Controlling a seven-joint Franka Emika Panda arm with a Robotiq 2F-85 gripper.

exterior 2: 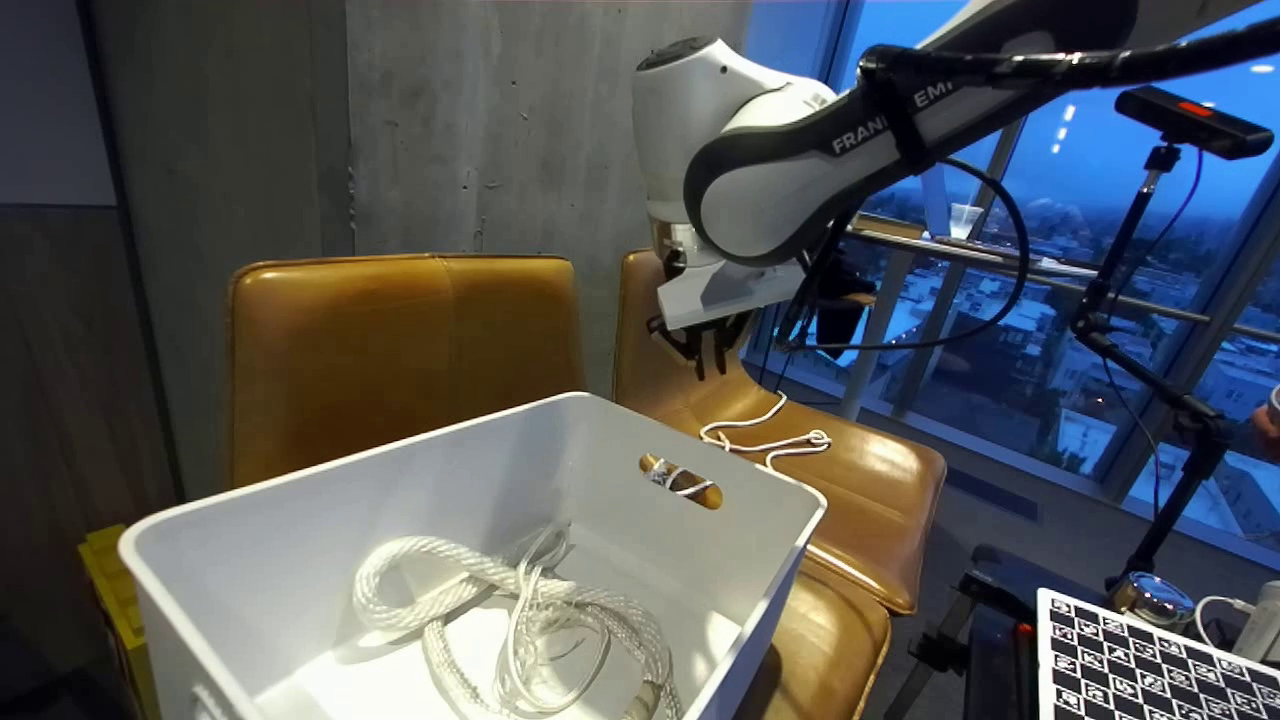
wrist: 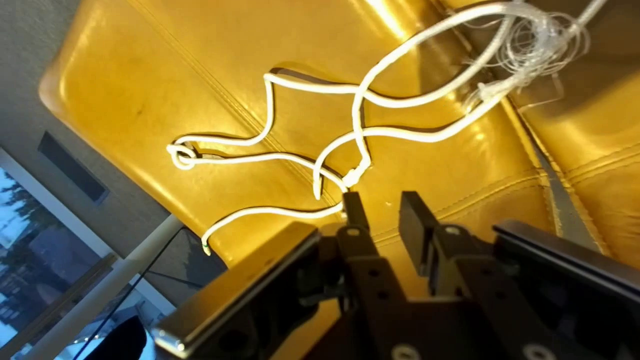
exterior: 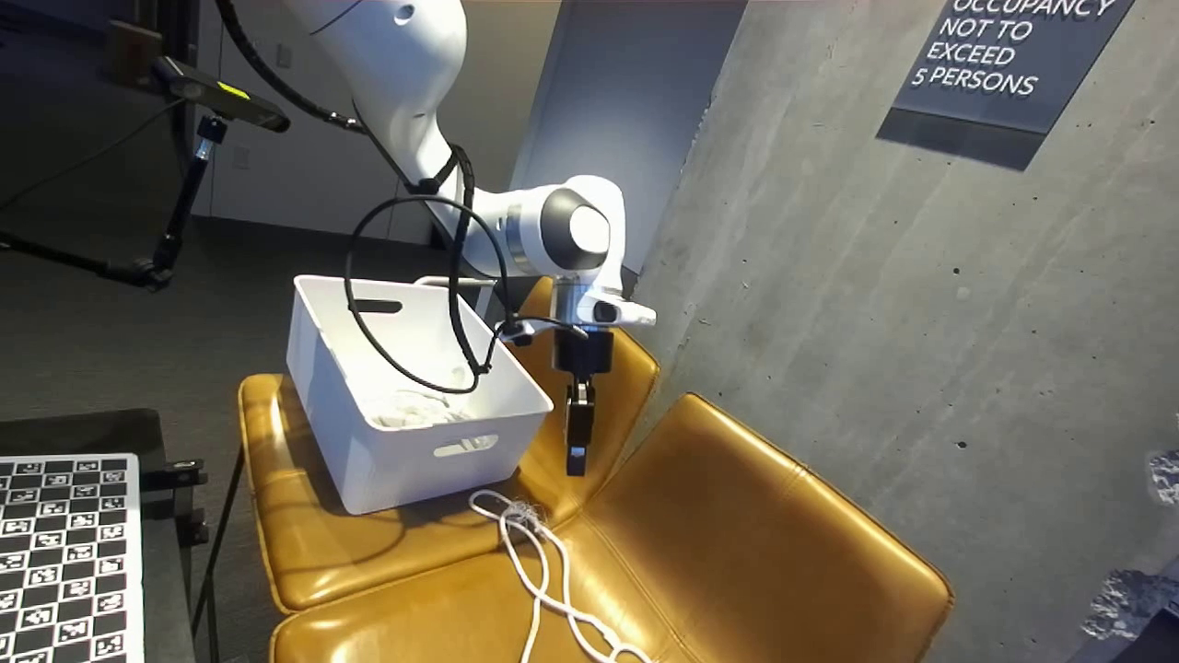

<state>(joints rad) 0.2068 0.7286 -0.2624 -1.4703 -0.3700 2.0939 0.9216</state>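
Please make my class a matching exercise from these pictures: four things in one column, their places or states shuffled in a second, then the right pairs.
Column one
1. Gripper
2. Thick braided rope
3. Thin white cord in the wrist view
4. Occupancy sign

Column two
A. On the concrete wall
B. Open and holding nothing
C. Lying across the tan chair seats
D. Inside the white bin

Right pairs: 1-B, 2-D, 3-C, 4-A
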